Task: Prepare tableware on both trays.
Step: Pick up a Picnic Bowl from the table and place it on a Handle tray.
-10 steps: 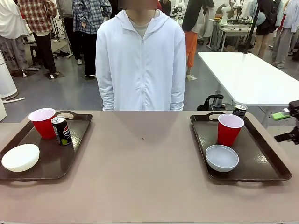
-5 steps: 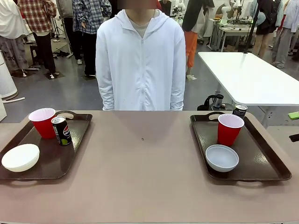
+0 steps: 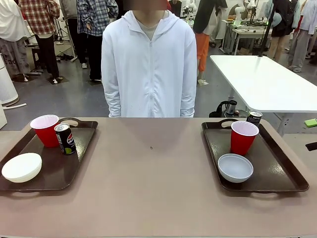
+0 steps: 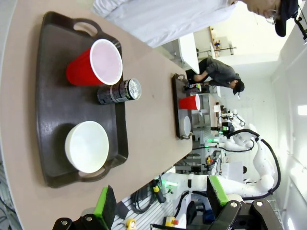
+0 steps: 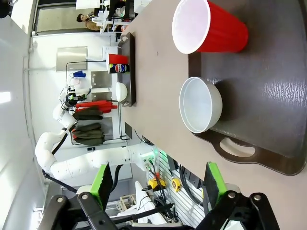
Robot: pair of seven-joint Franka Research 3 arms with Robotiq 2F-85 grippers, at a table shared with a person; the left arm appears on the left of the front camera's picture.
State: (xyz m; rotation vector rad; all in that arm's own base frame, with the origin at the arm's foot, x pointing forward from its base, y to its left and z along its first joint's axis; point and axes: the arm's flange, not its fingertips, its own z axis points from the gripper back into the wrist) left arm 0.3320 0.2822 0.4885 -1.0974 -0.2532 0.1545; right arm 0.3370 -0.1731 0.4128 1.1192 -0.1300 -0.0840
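- Your left gripper (image 4: 160, 201) stands with its jaws wide apart and nothing between the green pads; it sits back off the table's near edge, just short of the left tray (image 4: 44, 96).
- Your right gripper (image 5: 156, 184) is likewise spread wide and empty, drawn back near the handle slot of the right tray (image 5: 283, 163).
- Closest to the left jaws is the white bowl (image 4: 87, 146), at the near end of its tray. A careless forward reach would likely hit its rim first and skate it across the smooth tray.
- Beyond it the black can (image 4: 119, 91) stands just beside the red cup (image 4: 96, 64). Both look light and tall, so a finger sweeping for one could topple the other.
- On the right, the grey-blue bowl (image 5: 200, 104) lies just inside the tray rim, with the second red cup (image 5: 208, 26) close behind; the same risk applies there.
- In the front view, the second can (image 3: 254, 117) stands at the right tray's far corner, partly hidden behind that cup. It seems the hardest piece to reach cleanly.
- Each tray already carries a cup, a can and a bowl, so the setting looks close to complete. Needless contact is the main hazard.
- The person (image 3: 148, 64) stands at the far edge, between the trays; keep long reaches low.
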